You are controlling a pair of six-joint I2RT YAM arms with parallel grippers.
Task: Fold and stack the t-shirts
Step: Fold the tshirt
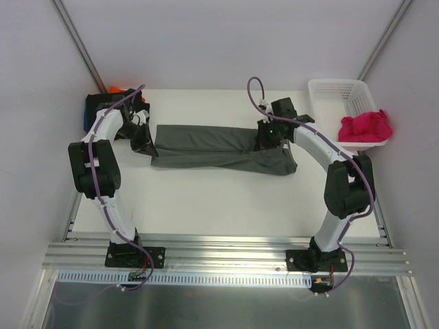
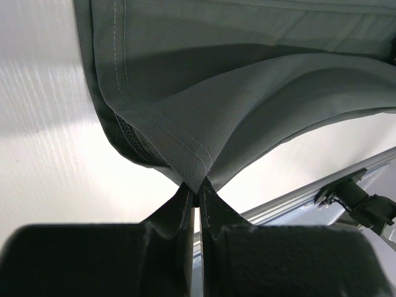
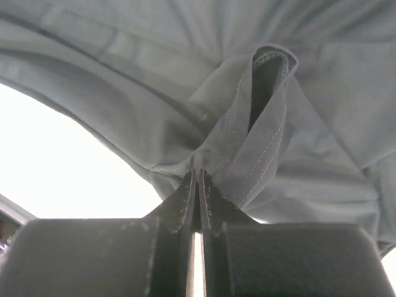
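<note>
The left arm [image 1: 118,218] and right arm [image 1: 315,142] share one build: white tubular links, black joint housings and black base plates. A purple cable [image 1: 248,88] loops behind each pincer. The left gripper [image 2: 197,189] and right gripper [image 3: 198,176] carry matte black, wedge-shaped fingers.

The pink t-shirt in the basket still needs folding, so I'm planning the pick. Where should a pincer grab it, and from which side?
Probably a raised fold on top of the pink t-shirt, from straight above. It lies bunched in a mound at the near end of the white basket; no hem or sleeve shows clearly, and the basket walls hinder a sideways approach.
</note>
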